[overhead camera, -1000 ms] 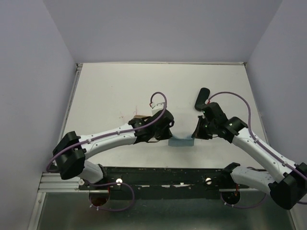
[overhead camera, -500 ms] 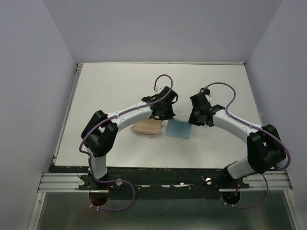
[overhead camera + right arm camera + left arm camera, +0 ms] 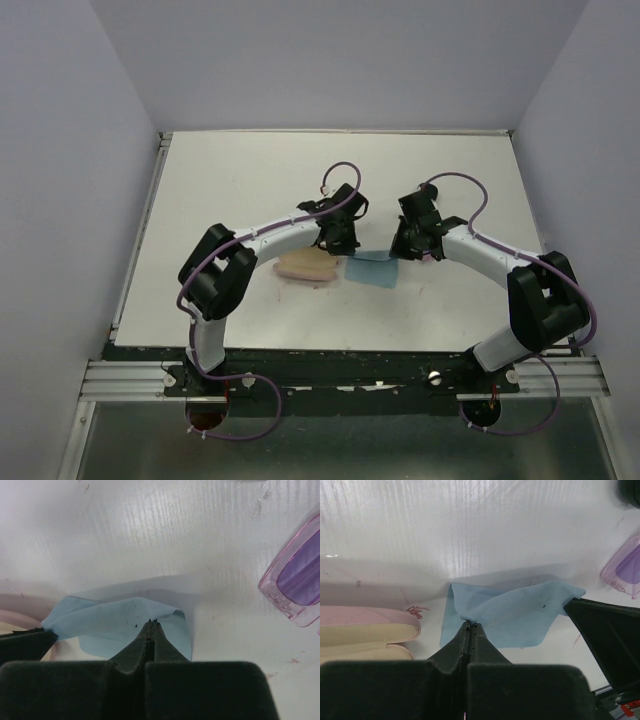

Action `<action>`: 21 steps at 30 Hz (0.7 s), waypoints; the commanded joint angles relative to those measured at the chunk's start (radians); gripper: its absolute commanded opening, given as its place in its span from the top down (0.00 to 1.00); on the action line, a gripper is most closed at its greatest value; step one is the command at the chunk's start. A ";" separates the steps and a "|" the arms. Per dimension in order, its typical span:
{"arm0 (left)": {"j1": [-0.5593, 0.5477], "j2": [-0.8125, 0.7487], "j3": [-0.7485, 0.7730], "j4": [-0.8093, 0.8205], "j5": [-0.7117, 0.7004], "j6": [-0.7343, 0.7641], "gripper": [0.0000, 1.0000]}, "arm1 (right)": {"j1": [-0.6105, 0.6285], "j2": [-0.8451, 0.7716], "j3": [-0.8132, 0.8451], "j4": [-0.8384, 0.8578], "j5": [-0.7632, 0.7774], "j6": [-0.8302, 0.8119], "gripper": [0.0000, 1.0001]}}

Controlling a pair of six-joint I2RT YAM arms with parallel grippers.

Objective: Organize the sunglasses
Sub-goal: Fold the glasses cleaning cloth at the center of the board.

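Left fingers (image 3: pixel 459 647), right fingers (image 3: pixel 142 647) pinch cloth (image 3: pixel 520 610), seemingly lifted.

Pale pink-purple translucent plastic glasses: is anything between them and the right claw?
Only bare white table lies between the right gripper and the pink-purple glasses, but that gripper is shut on the light blue cloth.

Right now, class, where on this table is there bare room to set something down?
Bare: the table beyond the blue cloth to its far edge, and the near strip between cloth and front edge. Crowded: the centre, where the left gripper and right gripper pinch the cloth beside the pink case.
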 commanded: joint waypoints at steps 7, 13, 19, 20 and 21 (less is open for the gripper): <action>-0.013 -0.088 -0.082 -0.004 0.076 0.020 1.00 | -0.002 -0.026 -0.012 -0.127 -0.146 0.009 0.99; -0.030 -0.099 -0.105 -0.003 0.073 0.023 1.00 | -0.002 -0.055 -0.043 -0.141 -0.150 0.015 0.99; -0.040 -0.079 -0.100 -0.019 0.062 0.016 1.00 | -0.002 -0.051 -0.069 -0.127 -0.164 0.027 0.99; -0.040 -0.078 -0.102 -0.022 0.060 0.014 1.00 | -0.004 -0.052 -0.072 -0.127 -0.169 0.026 0.99; -0.040 -0.075 -0.102 -0.027 0.054 0.013 1.00 | -0.002 -0.052 -0.075 -0.125 -0.173 0.027 0.99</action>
